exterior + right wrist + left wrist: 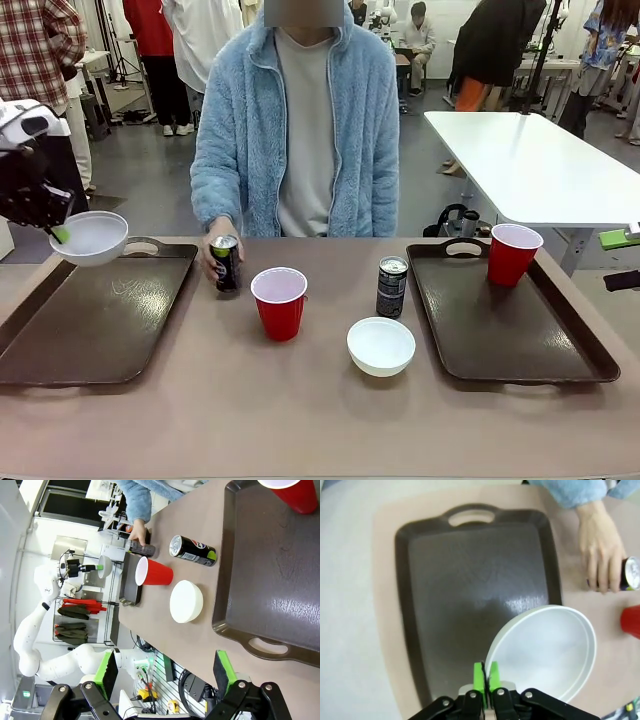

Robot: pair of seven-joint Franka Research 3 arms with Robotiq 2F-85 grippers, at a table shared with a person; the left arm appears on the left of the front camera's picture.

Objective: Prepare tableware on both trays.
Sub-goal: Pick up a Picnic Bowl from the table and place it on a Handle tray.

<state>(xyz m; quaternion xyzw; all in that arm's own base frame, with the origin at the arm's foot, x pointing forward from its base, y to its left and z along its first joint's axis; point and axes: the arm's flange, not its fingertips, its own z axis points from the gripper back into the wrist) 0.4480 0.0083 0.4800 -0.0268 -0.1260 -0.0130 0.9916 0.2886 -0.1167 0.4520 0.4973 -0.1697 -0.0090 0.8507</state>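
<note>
My left gripper (58,232) is shut on the rim of a white bowl (92,236) and holds it above the far end of the left tray (95,320). From the left wrist, the green pads (479,676) pinch the bowl (547,647) over the bare tray (470,580). A second bowl (381,345), a red cup (279,302) and a dark can (391,286) stand on the table between the trays. The person's hand (212,245) grips another can (227,263). The right tray (500,335) carries a red cup (513,254). My right gripper (165,672) is open, off the near end of that tray (270,565).
The brown table runs between both trays, with bare room along its near edge. A person in a blue fleece stands at the far side. A white table (540,165) stands behind at the right.
</note>
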